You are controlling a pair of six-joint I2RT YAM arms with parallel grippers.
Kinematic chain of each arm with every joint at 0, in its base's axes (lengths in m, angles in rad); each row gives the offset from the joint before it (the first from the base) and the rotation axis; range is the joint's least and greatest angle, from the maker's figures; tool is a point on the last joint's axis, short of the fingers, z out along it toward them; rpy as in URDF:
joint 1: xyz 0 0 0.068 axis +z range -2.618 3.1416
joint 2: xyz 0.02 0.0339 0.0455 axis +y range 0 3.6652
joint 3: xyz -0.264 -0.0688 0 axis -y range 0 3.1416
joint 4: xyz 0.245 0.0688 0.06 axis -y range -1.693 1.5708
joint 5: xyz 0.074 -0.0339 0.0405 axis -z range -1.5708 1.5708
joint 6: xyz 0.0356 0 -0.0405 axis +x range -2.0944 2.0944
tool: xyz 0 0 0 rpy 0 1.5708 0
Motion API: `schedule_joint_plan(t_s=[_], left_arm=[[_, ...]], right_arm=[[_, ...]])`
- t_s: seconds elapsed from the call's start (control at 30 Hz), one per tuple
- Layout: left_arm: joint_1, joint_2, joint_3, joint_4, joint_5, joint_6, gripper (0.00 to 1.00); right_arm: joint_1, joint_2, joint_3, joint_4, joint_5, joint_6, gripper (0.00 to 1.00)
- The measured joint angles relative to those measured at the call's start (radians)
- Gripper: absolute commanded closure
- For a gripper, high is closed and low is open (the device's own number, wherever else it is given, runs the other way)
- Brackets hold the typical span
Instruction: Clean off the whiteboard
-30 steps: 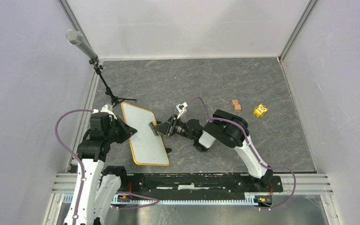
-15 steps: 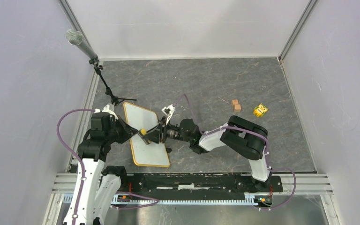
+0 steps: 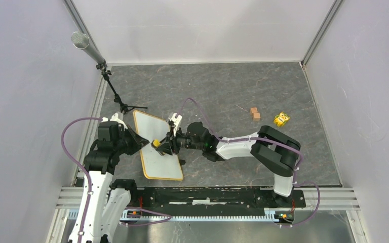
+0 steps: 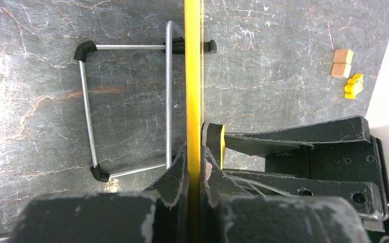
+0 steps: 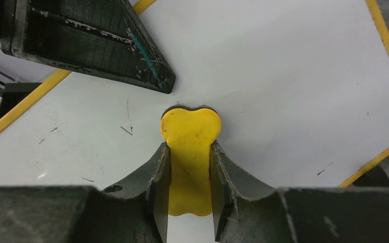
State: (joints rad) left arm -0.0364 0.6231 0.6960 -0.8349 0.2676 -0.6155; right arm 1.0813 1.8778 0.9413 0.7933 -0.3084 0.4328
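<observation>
The whiteboard [image 3: 159, 158] stands tilted on the table, white with a yellow frame. My left gripper [image 3: 141, 143] is shut on its left edge; in the left wrist view that edge is a yellow strip [image 4: 193, 76] running between the jaws of the left gripper [image 4: 193, 162]. My right gripper [image 3: 162, 145] is shut on a yellow eraser [image 3: 155, 143] pressed flat on the board. The right wrist view shows the eraser [image 5: 190, 131] clamped in the right gripper [image 5: 190, 157] against the white surface [image 5: 294, 76], which carries only faint specks.
A microphone stand [image 3: 112, 86] rises at the back left of the board. Two small wooden blocks [image 3: 255, 113] and a yellow toy [image 3: 281, 119] lie to the right. The board's wire stand [image 4: 126, 101] rests on the grey table behind it.
My right arm has stretched leftward, sliding the eraser from the board's right edge across to its middle. The left gripper and the board have stayed put.
</observation>
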Motion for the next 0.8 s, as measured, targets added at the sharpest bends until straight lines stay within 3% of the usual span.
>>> schedule_joint_plan(t_s=[0.27, 0.53, 0.8], left_arm=[[0.002, -0.003, 0.0, -0.005, -0.003, 0.0, 0.98], [0.002, -0.003, 0.0, -0.007, 0.003, 0.004, 0.98], [0.002, -0.003, 0.0, -0.004, 0.004, 0.004, 0.98]], right_arm=[[0.062, -0.054, 0.05, -0.117, 0.045, -0.113, 0.75], [0.078, -0.053, -0.001, 0.01, 0.017, -0.071, 0.75], [-0.028, 0.016, -0.094, 0.097, -0.04, 0.053, 0.75]])
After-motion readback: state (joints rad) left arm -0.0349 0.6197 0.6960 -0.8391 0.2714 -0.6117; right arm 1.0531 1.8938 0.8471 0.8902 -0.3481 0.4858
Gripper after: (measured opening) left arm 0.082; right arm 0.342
